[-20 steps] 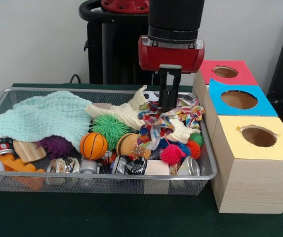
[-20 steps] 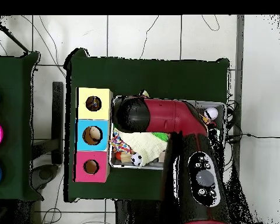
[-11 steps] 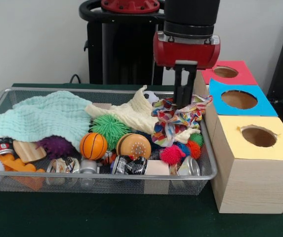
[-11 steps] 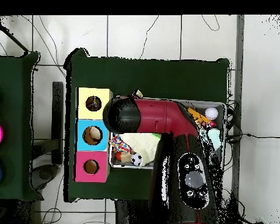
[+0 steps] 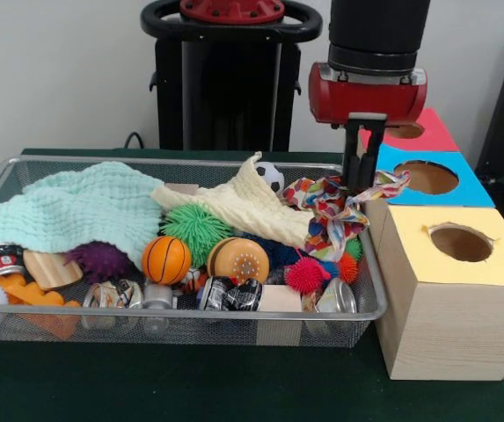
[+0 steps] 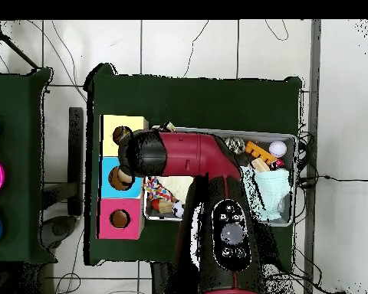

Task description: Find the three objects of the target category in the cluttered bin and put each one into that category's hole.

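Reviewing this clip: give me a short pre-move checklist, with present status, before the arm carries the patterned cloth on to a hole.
1. Tool gripping the multicoloured cloth: ok, it hangs from the tool.
2. Cloth lifted free of the wire bin: not ok, its lower end still lies among the toys at the bin's end beside the boxes.
3. Cream cloth not dragged along: cannot tell, it lies against the patterned cloth.
4. Blue hole unobstructed: ok in the front view.
5. Tool over a hole: not ok, it hangs at the blue box's edge facing the bin.
6. Which hole is the target: cannot tell.
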### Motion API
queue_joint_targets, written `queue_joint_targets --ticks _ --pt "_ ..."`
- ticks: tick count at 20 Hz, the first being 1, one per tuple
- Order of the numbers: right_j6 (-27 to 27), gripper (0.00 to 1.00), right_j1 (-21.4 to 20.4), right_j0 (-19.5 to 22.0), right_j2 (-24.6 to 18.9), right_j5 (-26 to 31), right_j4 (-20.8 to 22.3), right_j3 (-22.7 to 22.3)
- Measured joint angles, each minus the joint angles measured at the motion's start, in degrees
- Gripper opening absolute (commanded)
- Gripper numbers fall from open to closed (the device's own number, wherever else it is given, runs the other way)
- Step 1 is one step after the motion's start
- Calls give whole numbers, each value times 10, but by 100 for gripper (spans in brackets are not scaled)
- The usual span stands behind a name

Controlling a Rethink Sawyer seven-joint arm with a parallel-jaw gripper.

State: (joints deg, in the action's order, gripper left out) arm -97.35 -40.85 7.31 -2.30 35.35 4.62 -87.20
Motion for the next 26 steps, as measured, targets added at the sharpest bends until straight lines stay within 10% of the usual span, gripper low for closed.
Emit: queue_joint_targets --ticks 26 --pt "-4 0 10 -64 56 0 -64 0"
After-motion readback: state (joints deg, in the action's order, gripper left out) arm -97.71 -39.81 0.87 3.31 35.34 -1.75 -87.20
